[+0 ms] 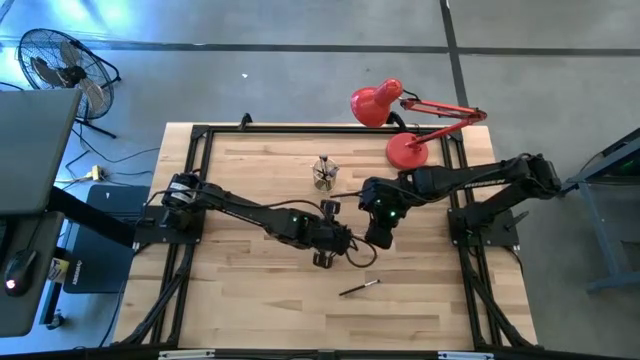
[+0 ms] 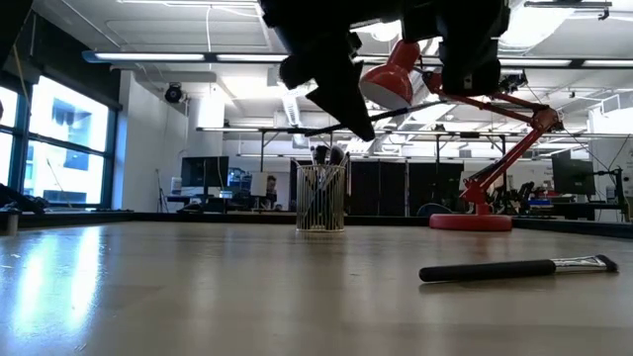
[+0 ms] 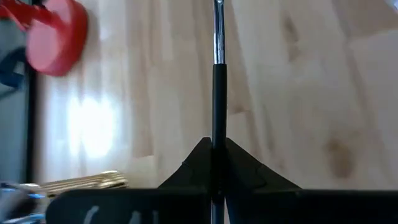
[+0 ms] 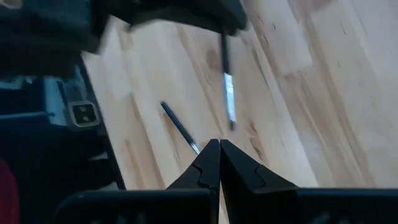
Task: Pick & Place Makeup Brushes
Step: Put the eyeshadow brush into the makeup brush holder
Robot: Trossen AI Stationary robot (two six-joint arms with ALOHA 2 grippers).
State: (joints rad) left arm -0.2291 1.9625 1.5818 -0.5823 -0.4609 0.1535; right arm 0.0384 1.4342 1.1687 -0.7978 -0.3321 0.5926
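My left gripper [image 1: 328, 255] hovers over the middle of the wooden table, shut on a makeup brush [image 3: 218, 74] with a black handle and a silver ferrule. My right gripper [image 1: 380, 238] hangs just to its right, shut with nothing in it [image 4: 219, 146]. Another black-handled brush [image 1: 360, 288] lies flat on the table nearer the front edge, also seen in the low view [image 2: 514, 267]. A small cup [image 1: 323, 175] holding several brushes upright stands toward the far edge [image 2: 321, 203]. My left gripper pinches the brush's black handle [image 3: 218, 127] between its two fingers [image 3: 239, 163]. The brush sticks straight out ahead of the fingertips, in line with them, ferrule end farthest away. The fingers slant down from the table's left. The brush is lifted clear of the table.
A red desk lamp [image 1: 405, 120] stands at the far right of the table, its round base [image 2: 470, 222] on the wood. A black frame [image 1: 200, 135] rims the table. Bare wood lies around the loose brush toward the near edge.
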